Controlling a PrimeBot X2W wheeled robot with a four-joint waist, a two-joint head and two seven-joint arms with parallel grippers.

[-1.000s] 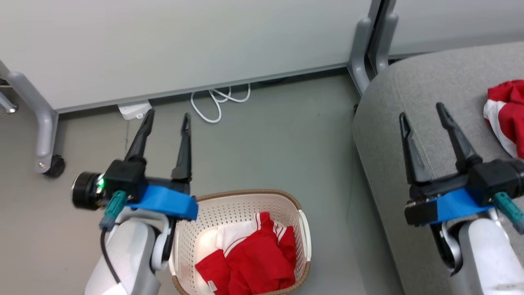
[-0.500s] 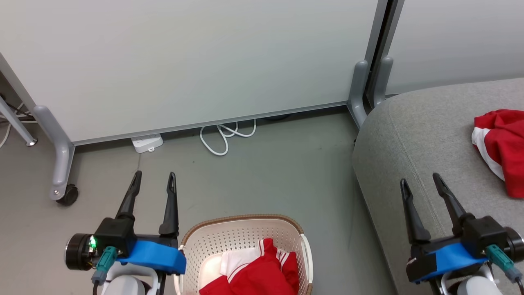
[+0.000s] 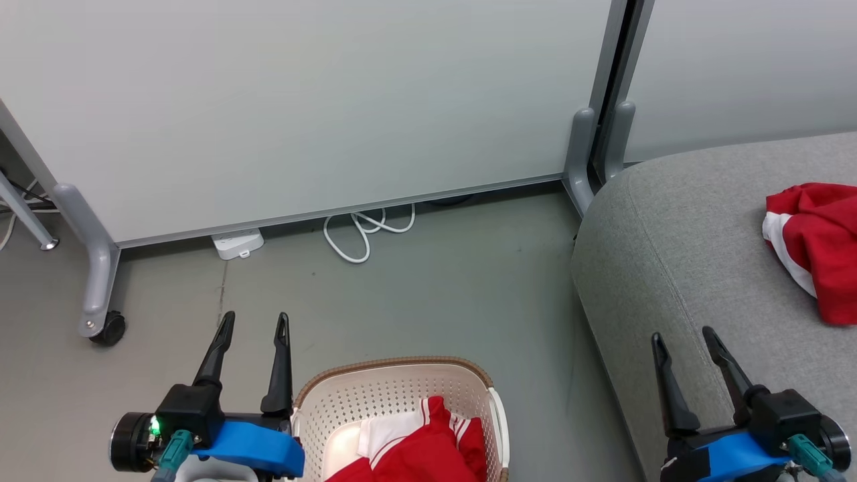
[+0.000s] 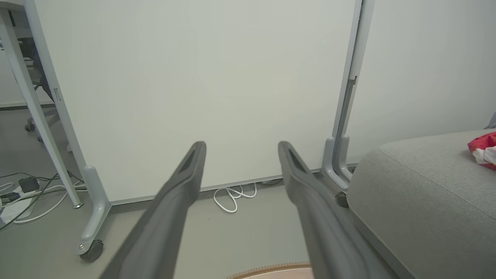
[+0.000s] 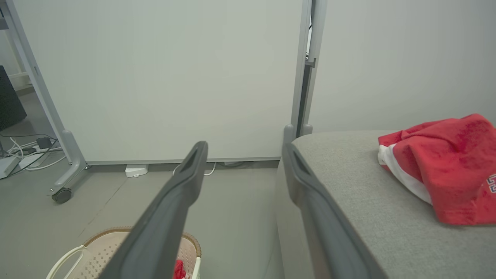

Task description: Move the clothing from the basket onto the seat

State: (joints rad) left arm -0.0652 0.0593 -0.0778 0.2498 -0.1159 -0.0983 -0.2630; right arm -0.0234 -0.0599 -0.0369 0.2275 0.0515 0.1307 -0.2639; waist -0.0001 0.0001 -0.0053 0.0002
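Basket (image 3: 375, 402): cream-white walls with dotted hole pattern, brown woven-look rim, white handle.
Garment in basket (image 3: 428, 458): bright red, white panel, thin white stripes.
Garment on seat (image 3: 820, 248): same red, broad white band along edge.
Seat (image 3: 669, 254): plain mid grey, fine fabric texture.
Left gripper (image 3: 256, 316), right gripper (image 3: 683, 333): black fingers, blue bracket, teal plug; green light on left one.
Floor (image 3: 435, 288): dull grey-green.
Wall panels (image 3: 301, 100): pale off-white, grey frame.
Cable (image 3: 361, 231): white.
Caster (image 3: 110, 328): black.

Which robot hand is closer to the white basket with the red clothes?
Left. The left gripper hovers right beside the basket's left edge; the right gripper is off to its right, over the grey seat.
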